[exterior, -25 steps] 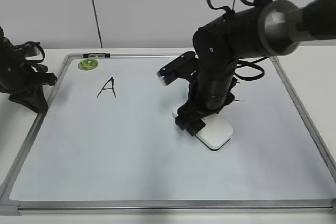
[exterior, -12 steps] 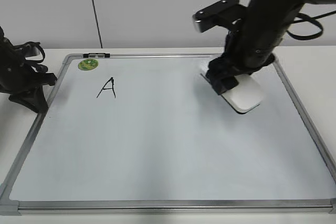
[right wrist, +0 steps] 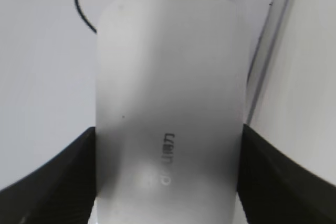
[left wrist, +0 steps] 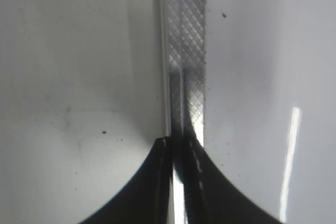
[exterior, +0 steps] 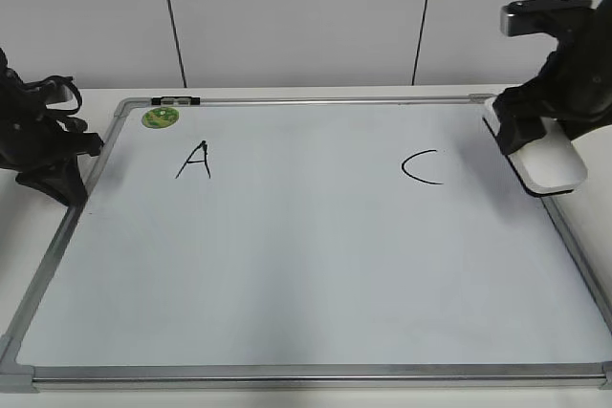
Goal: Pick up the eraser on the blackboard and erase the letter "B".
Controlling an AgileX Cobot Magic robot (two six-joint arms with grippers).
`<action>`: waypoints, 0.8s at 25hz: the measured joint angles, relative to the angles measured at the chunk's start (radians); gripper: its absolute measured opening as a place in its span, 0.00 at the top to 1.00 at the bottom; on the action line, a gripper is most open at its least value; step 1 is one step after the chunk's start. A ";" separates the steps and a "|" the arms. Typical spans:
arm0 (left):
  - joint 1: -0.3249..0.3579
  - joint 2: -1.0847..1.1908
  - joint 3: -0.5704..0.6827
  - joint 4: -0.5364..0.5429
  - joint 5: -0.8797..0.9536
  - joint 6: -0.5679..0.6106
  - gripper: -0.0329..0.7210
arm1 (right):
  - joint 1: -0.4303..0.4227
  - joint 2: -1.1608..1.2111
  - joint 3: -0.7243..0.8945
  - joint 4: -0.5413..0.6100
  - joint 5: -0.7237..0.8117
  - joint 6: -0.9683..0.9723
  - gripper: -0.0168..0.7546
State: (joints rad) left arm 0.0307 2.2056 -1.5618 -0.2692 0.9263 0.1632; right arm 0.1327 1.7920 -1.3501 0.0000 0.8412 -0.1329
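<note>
Now the right hand (exterior: 535, 145) is found at the far right edge of the blackboard (exterior: 287, 265), having been carried there from the middle of the board a second ago and from its upper right half a second ago. The eraser (exterior: 547, 161) is clamped between its fingers, the white block partly overhanging the silver frame. Where the arm was masking the surface before, a black "C" (exterior: 422, 167) is now uncovered, just to the left of the held eraser. No "B" can be made out anywhere on the board. The "A" (exterior: 196, 161) and the green magnet (exterior: 161, 118) are unchanged, well away from the right hand and near the left hand (exterior: 53, 169), which has not shifted from the board's left frame.

Most of the right arm is cut off by the picture edge. In the right wrist view only the dark inner faces of the fingers (right wrist: 58, 182) are shown, pressed against both long sides of the eraser (right wrist: 168, 108). Small grey lettering is seen on its top, but too blurred to be read. In the left wrist view the left hand (left wrist: 178, 142) is seen with its tips drawn together over the ribbed frame strip.
</note>
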 joint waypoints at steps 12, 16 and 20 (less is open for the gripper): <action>0.000 0.000 -0.001 0.000 0.002 0.000 0.90 | -0.112 0.100 0.002 0.069 -0.056 0.002 0.27; 0.000 0.000 -0.001 0.000 0.004 0.000 0.90 | -0.112 0.143 0.002 0.069 -0.103 0.041 0.27; 0.000 0.000 -0.001 0.000 0.004 0.000 0.90 | -0.112 0.173 0.002 0.066 -0.122 0.048 0.27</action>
State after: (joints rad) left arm 0.0307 2.2056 -1.5627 -0.2692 0.9299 0.1632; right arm 0.0212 1.9654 -1.3484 0.0659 0.7193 -0.0849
